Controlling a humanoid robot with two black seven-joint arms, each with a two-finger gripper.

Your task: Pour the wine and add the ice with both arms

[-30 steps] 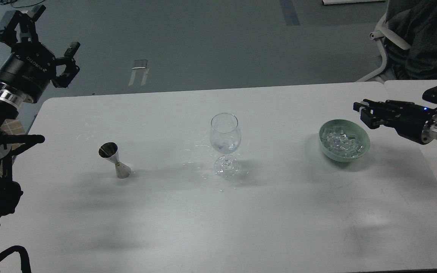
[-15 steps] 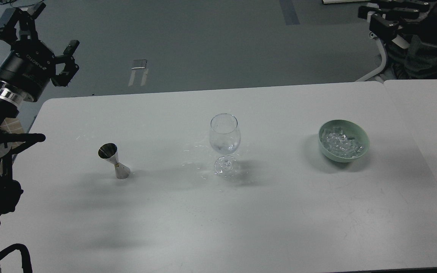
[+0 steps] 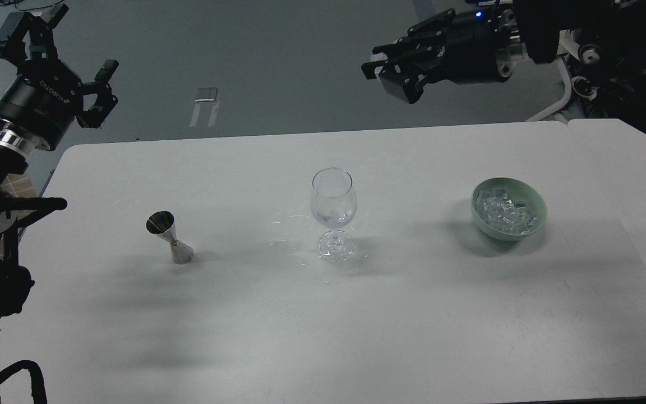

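Note:
A clear stemmed wine glass [image 3: 332, 210] stands upright at the table's middle. A steel jigger [image 3: 169, 237] stands to its left. A pale green bowl [image 3: 537, 223] on the right holds a pile of clear ice cubes [image 3: 503, 211]. My left gripper [image 3: 59, 59] is open and empty, raised beyond the table's far left corner. My right gripper [image 3: 398, 70] hovers high beyond the far edge, above and right of the glass, its fingers closed and empty.
The white table [image 3: 323, 325] carries only these three things. A second table [image 3: 637, 163] abuts it on the right. A chair with a seated person [image 3: 609, 73] is behind the right arm.
My right arm swung up from beside the ice bowl, then leftward across the top of the view to above the glass. The left arm has barely moved.

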